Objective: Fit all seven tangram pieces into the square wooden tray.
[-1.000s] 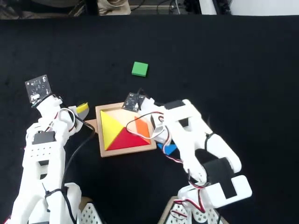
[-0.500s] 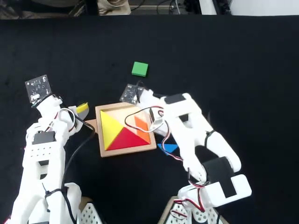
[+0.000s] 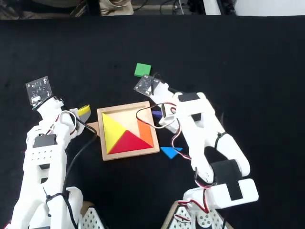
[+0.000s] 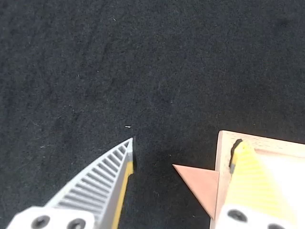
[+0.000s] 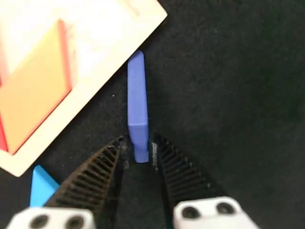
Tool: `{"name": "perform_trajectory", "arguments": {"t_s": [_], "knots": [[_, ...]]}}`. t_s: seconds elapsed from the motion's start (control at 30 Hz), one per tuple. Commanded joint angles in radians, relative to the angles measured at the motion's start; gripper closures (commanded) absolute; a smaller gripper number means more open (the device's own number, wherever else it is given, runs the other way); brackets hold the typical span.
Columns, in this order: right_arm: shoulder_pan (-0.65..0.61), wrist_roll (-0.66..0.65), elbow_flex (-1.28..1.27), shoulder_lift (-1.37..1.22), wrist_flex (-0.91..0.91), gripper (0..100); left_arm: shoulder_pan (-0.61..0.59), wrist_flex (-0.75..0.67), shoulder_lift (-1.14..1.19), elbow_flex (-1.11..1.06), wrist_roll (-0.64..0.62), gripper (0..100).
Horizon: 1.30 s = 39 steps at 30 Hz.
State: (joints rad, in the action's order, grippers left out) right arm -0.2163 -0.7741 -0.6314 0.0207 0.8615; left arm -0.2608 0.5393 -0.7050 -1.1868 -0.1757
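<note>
Blue-violet piece [image 5: 137,105] was what the next move hung on, I reckon; it sat on the black cloth just outside the wooden tray [image 5: 151,21], off the side nearest the right arm, and from the wrist cam it looked like it was standing on its thin edge. Its long axis ran straight out ahead of the right gripper [image 5: 137,143], far end close up to the tray rim, near end sitting between the two fingertips; the jaws were at a narrow gap, one either side of that end, and I couldn't see them actually pinching it yet. So the squeeze would go across the thin way, which seems like the right bite to me.

Inside the tray were a yellow triangle [image 3: 112,131], a red triangle [image 3: 128,142] and an orange piece [image 5: 38,90]; so three in, four to go, as I read it. A light blue triangle [image 3: 169,152] lay loose near the tray's corner on the right arm's side; a green square [image 3: 142,70] was well apart, farther up the table.

On the other side, the left gripper [image 4: 185,143] was spread wide, one finger over the tray's corner; a pink triangle [image 4: 202,183] lay between its fingers, touching the tray's outer wall. Right arm was clearly the nearer one for the blue-violet piece.
</note>
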Motion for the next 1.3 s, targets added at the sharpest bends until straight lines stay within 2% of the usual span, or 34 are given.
{"name": "perform_trajectory", "arguments": {"t_s": [0.0, 0.1, 0.3, 0.5, 0.7, 0.8, 0.97, 1.03, 1.13, 1.27], "knots": [[0.015, 0.038, 0.051, 0.007, -0.018, 86.3, -0.004, -0.018, 0.002, 0.005, -0.012, 68], [0.012, 0.035, 0.053, 0.007, -0.021, 82.2, -0.004, -0.018, 0.002, 0.005, -0.012, 68], [0.009, 0.031, 0.054, 0.005, -0.069, 86.3, -0.004, -0.018, 0.002, 0.005, -0.012, 68], [-0.06, 0.031, 0.093, 0.005, -0.023, 86.5, -0.004, -0.018, 0.002, 0.005, -0.014, 68], [-0.087, 0.017, 0.099, 0.004, -0.012, 97.2, -0.004, -0.018, 0.002, 0.005, -0.014, 68], [-0.087, -0.026, 0.096, 0.004, 0.009, 97.7, -0.004, -0.018, 0.002, 0.005, -0.014, 68], [-0.081, -0.025, 0.142, 0.001, 0.054, 98.8, -0.004, -0.018, 0.002, 0.005, -0.014, 68], [-0.071, -0.023, 0.203, 0.024, 0.127, 98.7, -0.004, -0.018, 0.002, 0.005, -0.014, 68], [-0.075, 0.058, 0.305, 0.067, 0.224, 98.7, -0.004, -0.018, 0.002, 0.005, -0.015, 68], [-0.143, 0.258, 0.369, 0.068, 0.282, 98.7, 0.027, -0.018, 0.002, -0.002, -0.015, 68]]}}
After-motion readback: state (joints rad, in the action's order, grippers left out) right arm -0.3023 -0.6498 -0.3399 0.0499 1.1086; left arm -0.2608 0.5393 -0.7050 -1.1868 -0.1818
